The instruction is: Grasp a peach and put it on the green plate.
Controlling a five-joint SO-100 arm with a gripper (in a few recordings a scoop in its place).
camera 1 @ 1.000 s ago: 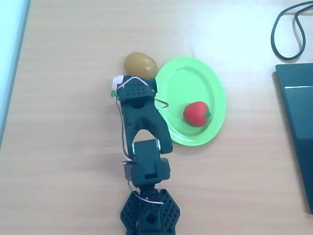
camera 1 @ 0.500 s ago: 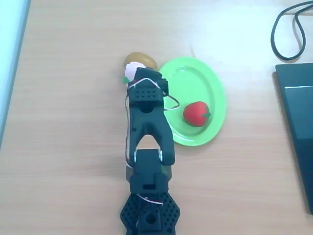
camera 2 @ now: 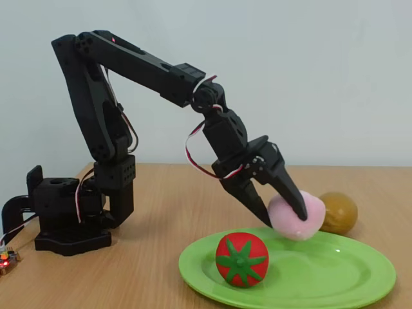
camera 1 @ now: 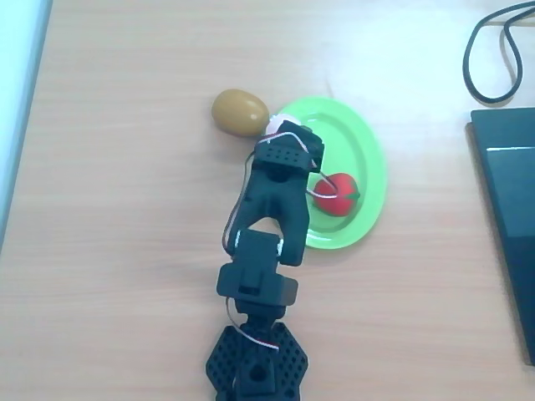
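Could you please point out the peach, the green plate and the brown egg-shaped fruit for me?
peach (camera 2: 308, 217), fixed view, on its pink side right of the fingers.
green plate (camera 2: 335, 273), fixed view, on its bare floor.
brown egg-shaped fruit (camera 1: 238, 112), overhead view, on its top.

And here we are at what looks like an office or lab desk: a pale wood-grain table (camera 1: 125, 167) set against a plain, bare white wall (camera 2: 335, 71). At the table's right edge in the overhead view lies a dark flat device (camera 1: 510, 217), perhaps a laptop, with a black cable (camera 1: 493, 50) looping just beyond it. Bolted to nothing, the black hobby arm (camera 2: 96, 129) simply sits on the tabletop, loose servo wires showing. On the table are toy props: a green plate (camera 2: 335, 283), a red fruit (camera 2: 241, 259) and a brown fruit (camera 1: 239, 112).
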